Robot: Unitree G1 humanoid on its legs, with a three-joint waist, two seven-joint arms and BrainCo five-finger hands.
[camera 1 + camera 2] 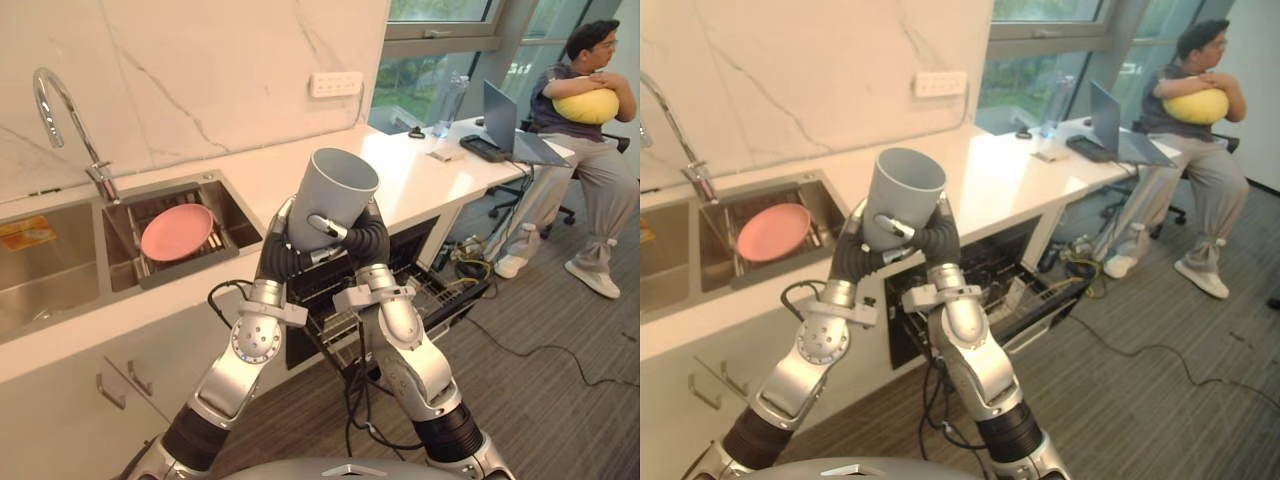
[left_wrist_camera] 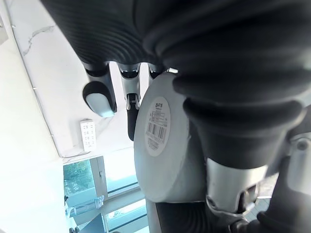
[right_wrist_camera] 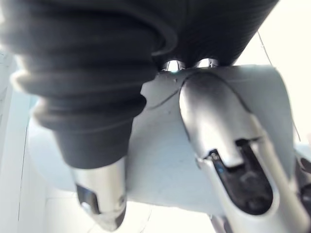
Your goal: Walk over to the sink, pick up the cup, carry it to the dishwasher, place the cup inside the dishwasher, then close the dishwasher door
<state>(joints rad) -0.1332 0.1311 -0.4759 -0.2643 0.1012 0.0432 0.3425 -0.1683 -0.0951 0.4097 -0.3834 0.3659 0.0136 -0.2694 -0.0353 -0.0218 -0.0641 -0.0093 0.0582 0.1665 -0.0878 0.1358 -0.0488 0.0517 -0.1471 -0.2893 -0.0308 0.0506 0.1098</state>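
Both left hand [image 2: 99, 98], right hand [image 3: 223, 145] curled round cup [image 1: 335, 195]; dishwasher [image 1: 445, 292] open.

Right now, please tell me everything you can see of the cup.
The cup is plain grey, looks like plastic, and widens slightly toward its open mouth. What shows of its inside is empty. A white barcode label sits on its base. It is held in the air, mouth up and tilted a little, gripped low between the left hand and the right hand, above the open dishwasher, in front of the counter.
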